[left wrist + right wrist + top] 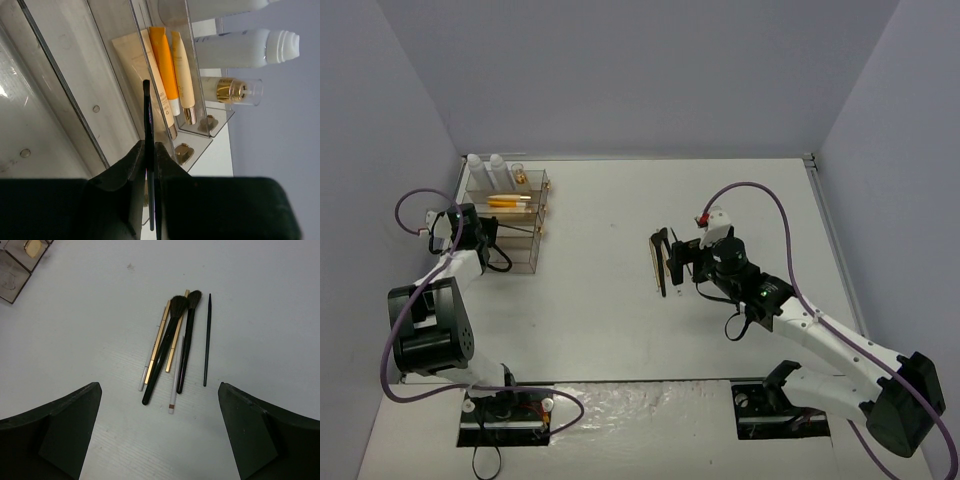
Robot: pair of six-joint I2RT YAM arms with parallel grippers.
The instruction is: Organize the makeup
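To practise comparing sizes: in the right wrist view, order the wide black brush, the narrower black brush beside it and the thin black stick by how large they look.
1. Wide black brush: longest and thickest.
2. Narrower black brush.
3. Thin black stick: slightly shorter and far slimmer.

Slim black brush [147, 110], lower end visible between left pincers [149, 148], upper white bottle [220, 6] cut by frame edge

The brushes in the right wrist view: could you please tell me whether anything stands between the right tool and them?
Nothing visible does. The right tool hangs open above the brushes, which lie loose in a bundle on the table, with only open air between tool and bundle.
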